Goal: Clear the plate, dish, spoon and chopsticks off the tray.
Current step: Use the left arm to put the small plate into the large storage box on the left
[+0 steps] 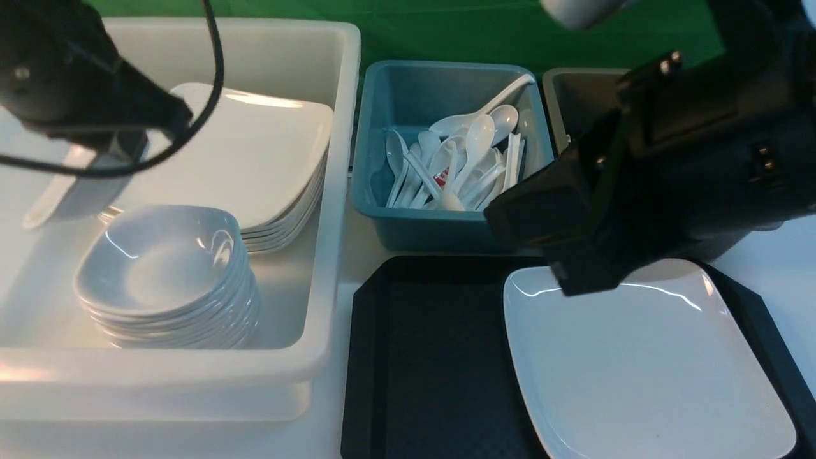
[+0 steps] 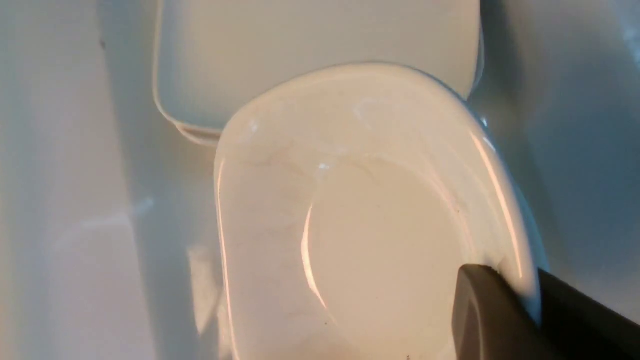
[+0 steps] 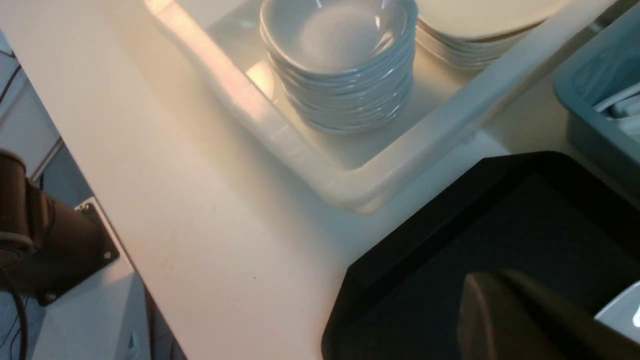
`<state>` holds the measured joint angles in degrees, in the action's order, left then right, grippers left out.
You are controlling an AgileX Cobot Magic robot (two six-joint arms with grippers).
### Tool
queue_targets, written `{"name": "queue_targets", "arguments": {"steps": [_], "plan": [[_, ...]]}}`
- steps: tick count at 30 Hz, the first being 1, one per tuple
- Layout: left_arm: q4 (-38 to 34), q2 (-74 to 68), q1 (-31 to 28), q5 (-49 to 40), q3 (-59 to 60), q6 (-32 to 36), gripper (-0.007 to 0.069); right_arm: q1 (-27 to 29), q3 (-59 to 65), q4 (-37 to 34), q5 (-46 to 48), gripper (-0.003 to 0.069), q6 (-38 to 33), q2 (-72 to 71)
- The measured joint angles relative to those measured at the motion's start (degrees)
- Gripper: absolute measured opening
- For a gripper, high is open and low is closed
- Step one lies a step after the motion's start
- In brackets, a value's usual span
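Dish pinched by rim in left gripper, over white bin; we'd lower it level onto dish stack (thin grip, could slip). Right gripper jaws together, empty; plate on tray beside bin.

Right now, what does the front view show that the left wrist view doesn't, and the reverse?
Front only: the black tray carrying the plate, the blue bin of white spoons, and the stack of small dishes. Left wrist only: no other object. Both: the left gripper clamped on the rim of a small dish, and the plate stack in the white bin.
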<state>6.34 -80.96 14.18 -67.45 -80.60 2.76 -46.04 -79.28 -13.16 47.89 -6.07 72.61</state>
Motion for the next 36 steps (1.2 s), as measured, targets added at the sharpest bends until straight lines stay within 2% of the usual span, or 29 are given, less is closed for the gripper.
{"name": "queue_targets", "arguments": {"steps": [3, 7, 11, 15, 25, 29, 31, 33, 35, 36], "plan": [[-3.49, -0.05, 0.0, 5.06, 6.46, 0.66, 0.0017, -0.78, 0.0, -0.85, -1.31, 0.002, -0.73, 2.17], [-4.31, -0.05, 0.0, 10.92, 11.03, 1.3, 0.0021, -1.03, 0.0, -2.08, -4.99, 0.002, -1.06, 3.68], [-5.04, -0.05, 0.0, 13.31, 12.03, 1.43, 0.0032, -1.03, 0.0, -2.44, -6.36, 0.002, -1.06, 4.63], [-6.83, 0.0, 0.0, 14.18, 12.27, 1.5, 0.008, -1.03, 0.0, -2.63, -6.41, 0.002, -1.06, 4.98], [-8.97, 3.32, 0.0, 14.7, 12.05, 1.77, 0.0449, -1.03, 0.0, -2.49, -4.19, 0.002, -2.24, 5.04], [-12.41, 6.58, 0.0, 15.11, 9.99, 1.19, 0.0509, -1.03, 0.0, 0.95, -1.68, 0.002, -2.36, 4.13], [-18.47, 7.88, 0.0, 15.04, 8.47, 0.69, 0.0482, -0.29, 0.0, 4.81, -0.21, 0.002, -0.88, 2.36], [-26.44, 8.11, 0.15, 14.79, 7.14, 0.78, 0.0386, 1.7, 0.0, 9.15, 1.82, 0.002, 1.01, -0.17], [-31.45, 7.63, 1.48, 14.99, 6.52, 2.83, 0.0245, 4.29, 0.0, 13.16, 4.63, 0.002, 2.39, -2.57], [-32.89, 7.01, 3.27, 15.79, 6.34, 4.32, 0.0145, 7.07, 0.0, 15.33, 6.85, 0.002, 3.14, -4.1]]}}
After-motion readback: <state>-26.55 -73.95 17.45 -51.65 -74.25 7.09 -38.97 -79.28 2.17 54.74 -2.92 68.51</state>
